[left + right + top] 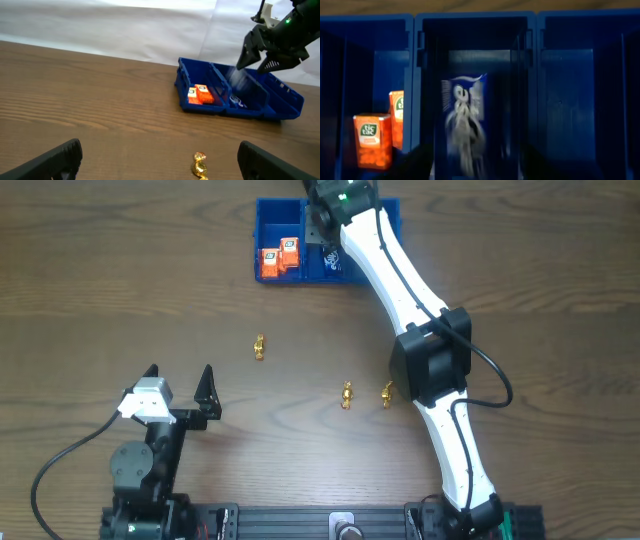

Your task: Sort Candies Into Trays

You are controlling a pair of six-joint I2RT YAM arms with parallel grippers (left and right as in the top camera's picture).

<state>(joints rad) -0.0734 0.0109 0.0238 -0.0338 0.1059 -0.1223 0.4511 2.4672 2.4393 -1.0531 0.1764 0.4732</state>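
Over the blue tray (272, 220) at the far side of the bench (100, 280), your right gripper (255, 64) hung above the middle compartment with its fingers spread apart and nothing between them. Under it a blue packet (464, 125) showed inside that compartment. Its outline was smeared, so I could not tell whether it was dropping or already lying on the floor of the bin. The compartment beside it, on the left arm's side, held two orange boxes (280, 258), one upright and close against the other. The third compartment looked bare.

Your left gripper (178, 380) sat raised and near its base, well apart from the tray, fingers wide and holding nothing.

By my reading, the sort was partly done — the orange boxes were filed and the blue packet was going in with its own kind. What remained were three gold candies (347, 395) loose on the bench: two close together near the right arm's elbow, and one farther off toward the left arm's side. They presumably belonged in the bare compartment — a judgement, not something the pictures settled.
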